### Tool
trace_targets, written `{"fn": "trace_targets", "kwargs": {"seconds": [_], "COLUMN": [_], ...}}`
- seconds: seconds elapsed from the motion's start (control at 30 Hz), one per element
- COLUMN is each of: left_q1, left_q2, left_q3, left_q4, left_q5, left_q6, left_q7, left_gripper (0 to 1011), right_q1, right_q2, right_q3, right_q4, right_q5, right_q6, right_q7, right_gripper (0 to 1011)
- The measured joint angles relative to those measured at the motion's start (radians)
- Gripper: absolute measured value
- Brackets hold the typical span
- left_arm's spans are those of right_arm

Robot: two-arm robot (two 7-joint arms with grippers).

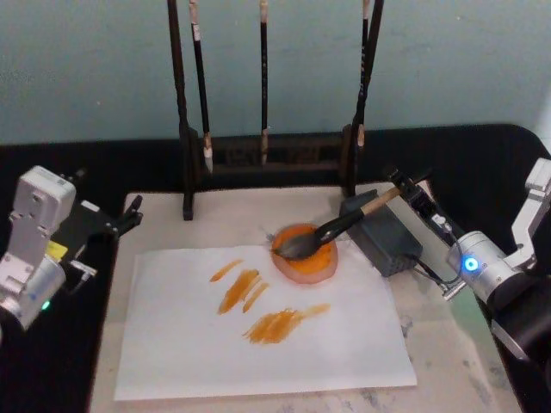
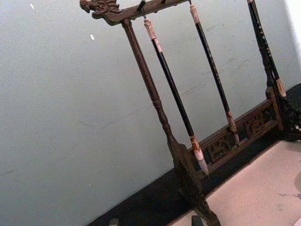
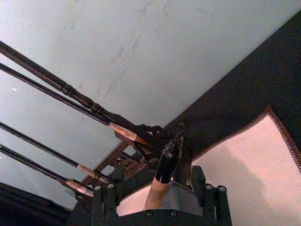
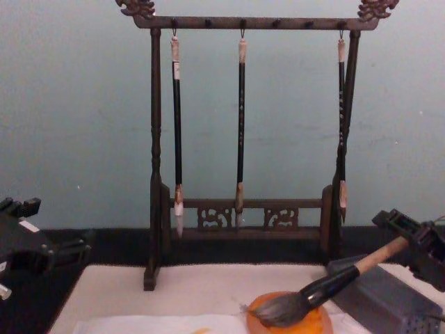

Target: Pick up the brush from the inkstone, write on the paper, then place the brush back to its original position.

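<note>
Left arm (image 1: 34,232): white-grey boxy housing, yellow label and green light noted. Right arm (image 1: 486,271): silver casing, blue glowing ring, black cables. Left gripper (image 1: 116,241) and right gripper (image 1: 405,188) recorded as black.

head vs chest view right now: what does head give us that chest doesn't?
Head, not chest: the paper as a whole sheet with its orange strokes, and more of the cream mat.

Chest, not head: the rack's top bar with carved ends, where the three slim brushes hang.

Both: the brush with its tuft lying in the inkstone and its shaft angled up past the grey block to the right gripper. The left gripper is parked off the mat's left side.
</note>
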Motion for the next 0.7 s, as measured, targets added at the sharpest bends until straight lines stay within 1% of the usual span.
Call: {"fn": "trace_targets", "kwargs": {"seconds": [0.13,0.2,0.23,0.3,0.33,0.4,0.43,0.47,0.5,0.57,0.6,0.7], "left_q1": [0.0,0.0,0.0,0.0,0.0,0.0,0.0,0.0,0.0,0.0,0.0,0.0], "left_q2": [0.0,0.0,0.0,0.0,0.0,0.0,0.0,0.0,0.0,0.0,0.0,0.0], "left_q3": [0.0,0.0,0.0,0.0,0.0,0.0,0.0,0.0,0.0,0.0,0.0,0.0], "left_q4": [0.0,0.0,0.0,0.0,0.0,0.0,0.0,0.0,0.0,0.0,0.0,0.0], "left_q5": [0.0,0.0,0.0,0.0,0.0,0.0,0.0,0.0,0.0,0.0,0.0,0.0], "left_q6": [0.0,0.0,0.0,0.0,0.0,0.0,0.0,0.0,0.0,0.0,0.0,0.0], "left_q7": [0.0,0.0,0.0,0.0,0.0,0.0,0.0,0.0,0.0,0.0,0.0,0.0], "left_gripper": [1001,1001,1001,1001,1001,1001,1001,1001,1001,1001,1001,1001], "right_q1": [0.0,0.001,0.001,0.001,0.001,0.001,0.001,0.001,0.001,0.001,0.001,0.001], "right_q2": [0.0,0.0,-0.001,-0.001,-0.001,-0.001,-0.001,-0.001,-0.001,-0.001,-0.001,-0.001], "right_q3": [0.0,0.0,0.0,0.0,0.0,0.0,0.0,0.0,0.0,0.0,0.0,0.0], "right_q4": [0.0,0.001,0.001,0.001,0.001,0.001,0.001,0.001,0.002,0.002,0.002,0.002], "right_q5": [0.0,0.0,0.0,0.0,0.0,0.0,0.0,0.0,0.0,0.0,0.0,0.0], "right_q6": [0.0,0.0,0.0,0.0,0.0,0.001,0.001,0.001,0.001,0.001,0.001,0.001], "right_q7": [0.0,0.0,0.0,0.0,0.0,0.0,0.0,0.0,0.0,0.0,0.0,0.0], "right_gripper": [836,800,744,704,645,602,561,561,529,418,418,336]}}
